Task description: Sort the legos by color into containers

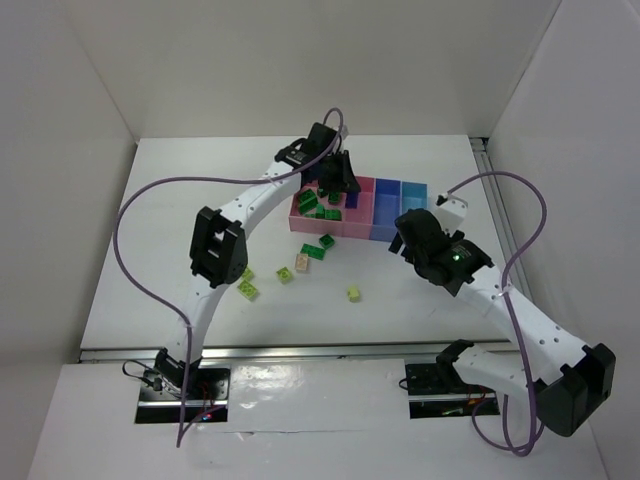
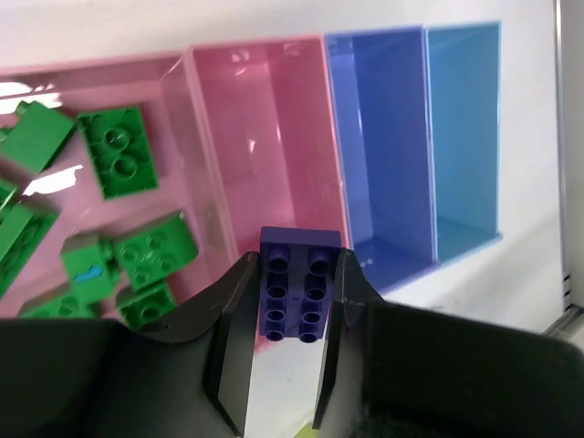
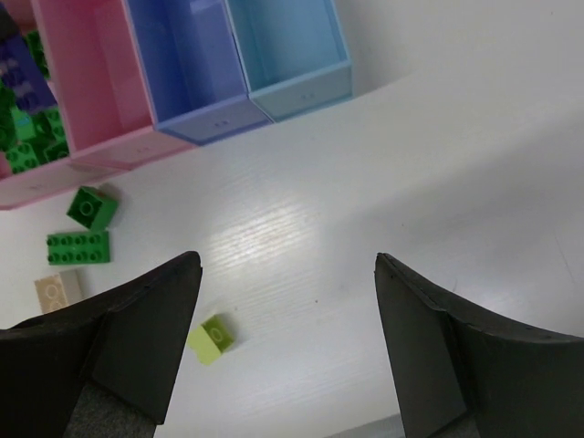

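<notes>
Left gripper (image 2: 297, 274) is clamped on a studded purple brick (image 2: 294, 297), seemingly above the near end of the glossy narrow pink bin (image 2: 274, 128); the top view shows the brick. Right gripper (image 3: 287, 269) gapes wide over smooth white table (image 3: 411, 164), with a yellow-green brick (image 3: 211, 337) near-left and the blue bin (image 3: 210, 123) farther off.

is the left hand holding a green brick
No, the left hand is shut on a purple brick; most green bricks lie in the large pink bin.
</notes>
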### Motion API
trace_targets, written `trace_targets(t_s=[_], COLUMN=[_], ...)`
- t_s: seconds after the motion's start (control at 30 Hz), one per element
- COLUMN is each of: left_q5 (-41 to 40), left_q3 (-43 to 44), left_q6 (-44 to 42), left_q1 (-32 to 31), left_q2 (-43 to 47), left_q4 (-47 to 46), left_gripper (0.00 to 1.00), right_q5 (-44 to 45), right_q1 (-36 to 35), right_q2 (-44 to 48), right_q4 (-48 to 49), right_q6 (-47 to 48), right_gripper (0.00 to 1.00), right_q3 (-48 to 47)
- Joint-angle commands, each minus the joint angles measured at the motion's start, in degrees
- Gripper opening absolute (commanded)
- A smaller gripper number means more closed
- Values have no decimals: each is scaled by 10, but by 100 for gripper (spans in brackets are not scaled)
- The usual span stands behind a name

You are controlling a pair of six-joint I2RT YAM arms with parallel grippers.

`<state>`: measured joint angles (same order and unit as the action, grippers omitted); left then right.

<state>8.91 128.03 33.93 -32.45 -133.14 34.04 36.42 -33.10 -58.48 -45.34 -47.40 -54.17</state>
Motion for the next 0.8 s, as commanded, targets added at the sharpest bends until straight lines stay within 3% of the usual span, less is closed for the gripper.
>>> trace_targets(t_s=[0.0, 0.1, 0.17, 0.2, 0.3, 0.5, 0.77], left_q5=[36, 56, 63, 63, 58, 58, 31], left_q3=[52, 75, 81, 81, 72, 29, -88], left_q6=[25, 40, 46, 46, 40, 30, 12], left_q1=[3, 3, 3, 3, 3, 10, 48], left_q2=[-33, -56, -64, -64, -44, 22, 185], left_q4=[-35, -48, -54, -54, -54, -54, -49], left_gripper=[24, 30, 48, 65, 78, 78, 76], right_q5=[-8, -30, -71, -89, -175, -308, -329], right_q1=[2, 2, 2, 2, -4, -49, -96], right_q2=[5, -1, -1, -7, -12, -65, -187], right_q4=[-29, -19, -2, 23, 80, 147, 196], right_q6=[-22, -5, 33, 49, 109, 172, 184], right_gripper=[84, 84, 84, 84, 85, 90, 89], right_q3=[13, 13, 18, 24, 46, 79, 72])
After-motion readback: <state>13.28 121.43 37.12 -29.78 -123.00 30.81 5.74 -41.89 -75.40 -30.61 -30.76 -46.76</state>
